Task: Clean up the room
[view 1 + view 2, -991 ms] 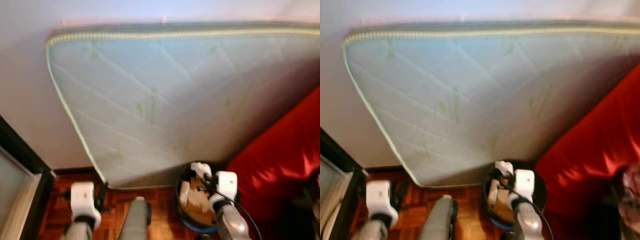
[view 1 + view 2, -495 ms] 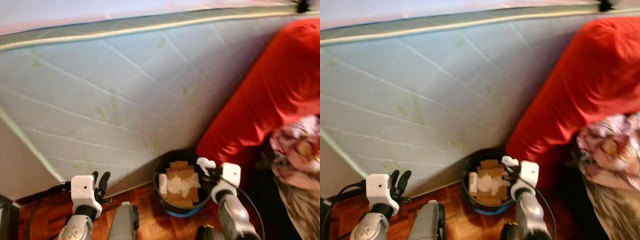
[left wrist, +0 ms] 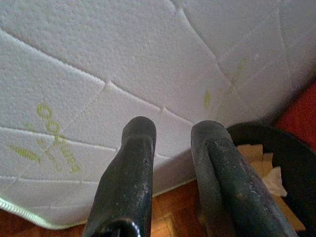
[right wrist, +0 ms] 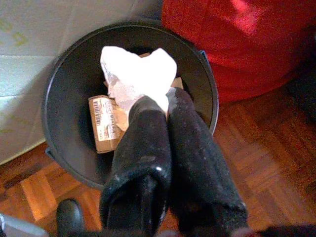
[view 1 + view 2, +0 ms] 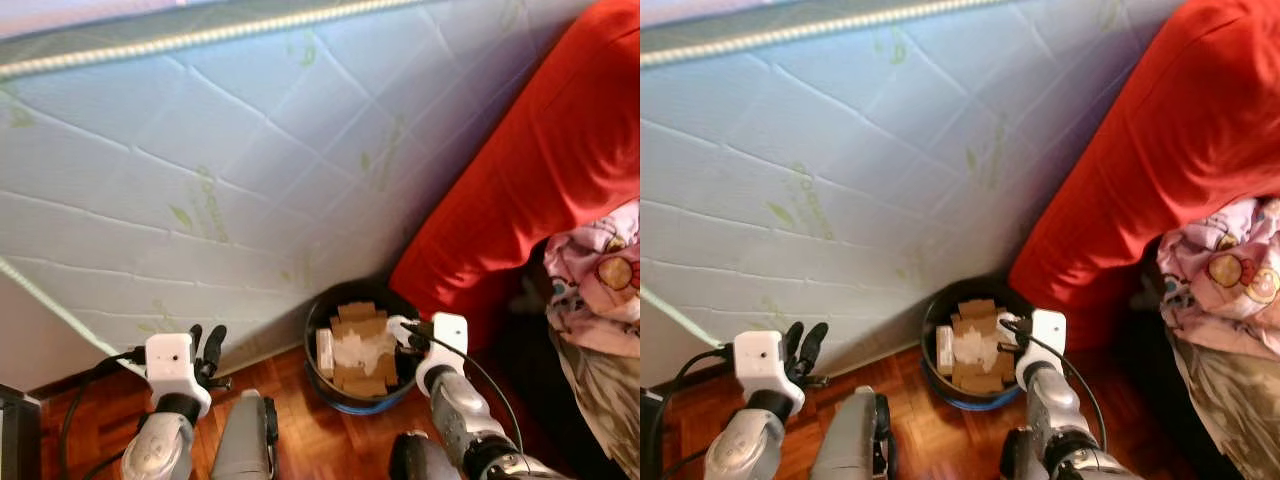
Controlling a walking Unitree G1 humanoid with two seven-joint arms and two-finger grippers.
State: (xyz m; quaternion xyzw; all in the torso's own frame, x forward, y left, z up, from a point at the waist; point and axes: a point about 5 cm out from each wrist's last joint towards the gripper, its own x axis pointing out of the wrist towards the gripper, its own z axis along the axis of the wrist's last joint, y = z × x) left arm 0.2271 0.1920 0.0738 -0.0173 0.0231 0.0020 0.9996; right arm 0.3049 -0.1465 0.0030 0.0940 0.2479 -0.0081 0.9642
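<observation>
You have a crumpled white tissue point(image 4: 137, 74) pinched between the tips of the right gripper point(image 4: 165, 106), whose two black fingers are pressed together on it. It hangs directly over the open mouth of the black bin point(image 4: 64, 74), slightly toward the rim nearest the red cushion point(image 5: 540, 170). That is the relation your next move turns on: the drop point lies straight below the fingertips, so, as I judge it, parting the fingers is all that is needed and no sideways reach is called for.

Inside the bin you can see cardboard pieces point(image 5: 358, 328) and a small brown box with a printed label point(image 4: 104, 123), with paper among them. The bin stands on the wooden floor point(image 5: 310, 440), tucked between the leaning mattress point(image 5: 220, 150) and the red cushion, touching or almost touching both.

Your left gripper point(image 3: 170, 136) is held out well to the bin's left, fingers apart with nothing between them, pointing at the lower edge of the mattress. The right arm is clearly the one on the job. A pink patterned cloth point(image 5: 600, 270) lies further right, beyond the cushion.
</observation>
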